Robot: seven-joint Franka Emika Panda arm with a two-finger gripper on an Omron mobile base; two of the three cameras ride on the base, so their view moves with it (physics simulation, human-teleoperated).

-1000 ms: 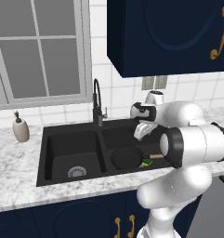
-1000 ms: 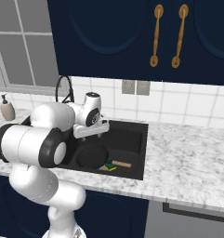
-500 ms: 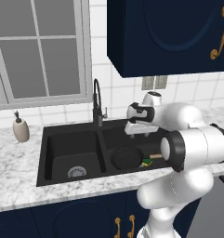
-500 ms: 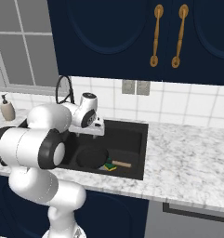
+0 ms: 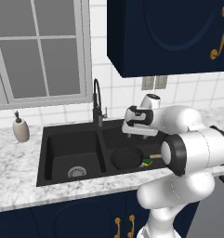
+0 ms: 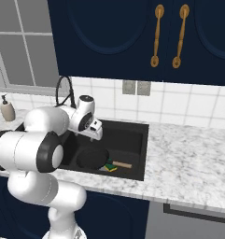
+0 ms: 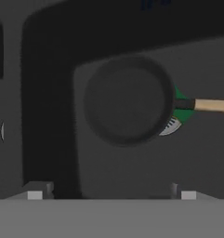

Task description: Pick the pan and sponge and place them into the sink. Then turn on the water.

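Note:
The black pan [image 5: 127, 157] lies flat in the right basin of the black sink [image 5: 62, 148], its wooden handle [image 5: 155, 156] pointing right. The green and yellow sponge [image 5: 146, 162] sits against the pan's rim under the handle. In the hand view the pan [image 7: 127, 100] is straight below, the sponge [image 7: 181, 110] peeks out at its right, and the drain [image 7: 171, 126] is half covered. My gripper [image 5: 133, 133] [image 6: 96, 136] [image 7: 111, 194] hangs above the right basin, open and empty, well clear of the pan. No water shows at the tall black faucet [image 5: 97, 100].
A beige soap dispenser [image 5: 20, 130] stands on the marble counter left of the sink. Behind the basins are the tiled wall and a window, with dark blue cabinets [image 6: 132, 37] overhead. The counter [image 6: 193, 158] runs on to the right.
My hand has come down a little and drifted a little left over the right basin, toward the faucet. The jaws stay open. Pan and sponge have not moved.

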